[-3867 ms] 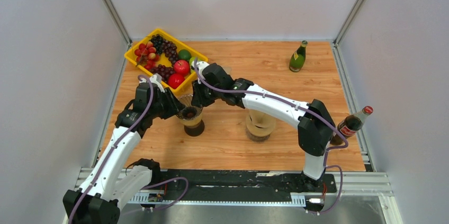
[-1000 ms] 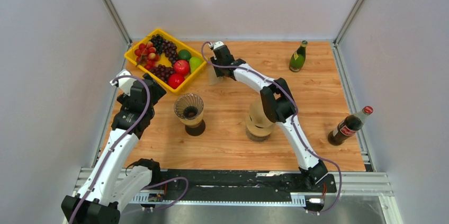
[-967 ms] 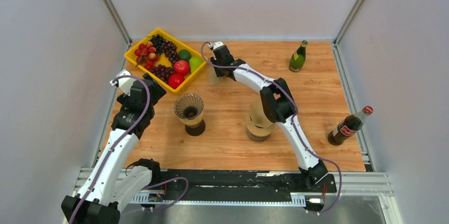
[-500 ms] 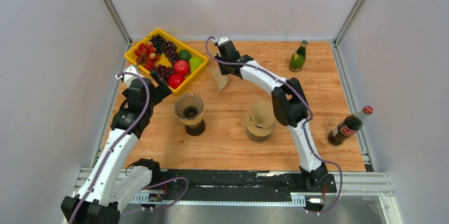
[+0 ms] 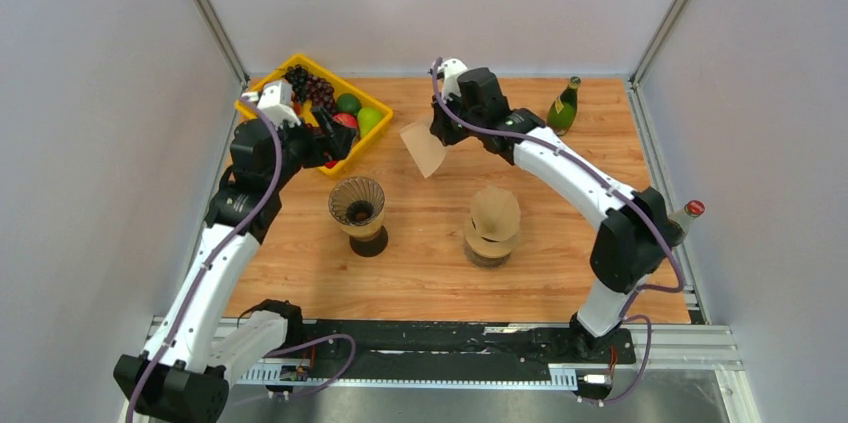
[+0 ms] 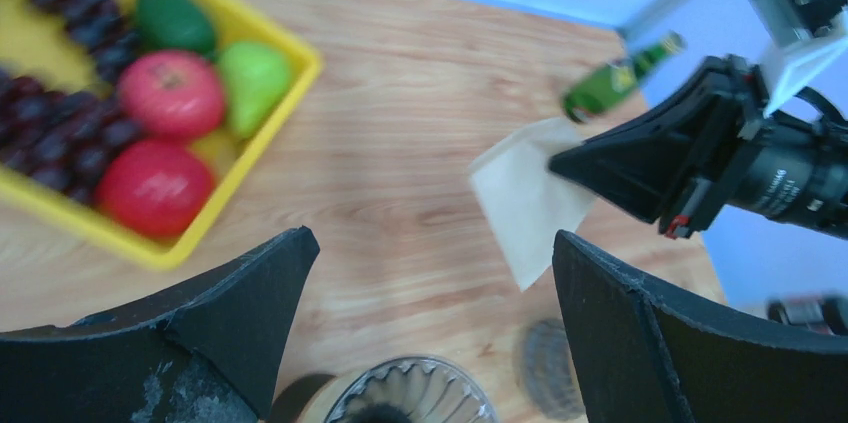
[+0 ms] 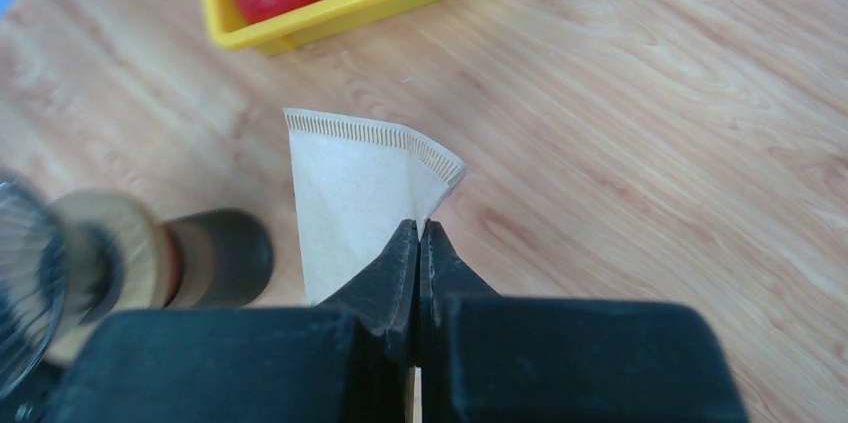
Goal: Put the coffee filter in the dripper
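We pinch the paper coffee filter by one edge in our right gripper, hanging free for the glass dripper, left gripper wide open, empty.

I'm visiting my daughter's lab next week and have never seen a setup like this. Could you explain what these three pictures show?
This is a robot with two arms bolted at the near edge of a wooden table. The wide picture looks down from above and behind the arms. The other two come from a small camera on each wrist, so each shows that arm's own end effector, a two-finger pincer.

On the table stand a glass dripper, a stand topped with brown paper, a yellow tray of fruit, a green bottle and a cola bottle.

The right end effector is shut on a paper coffee filter, lifted off the table. The left end effector is open and holds nothing.
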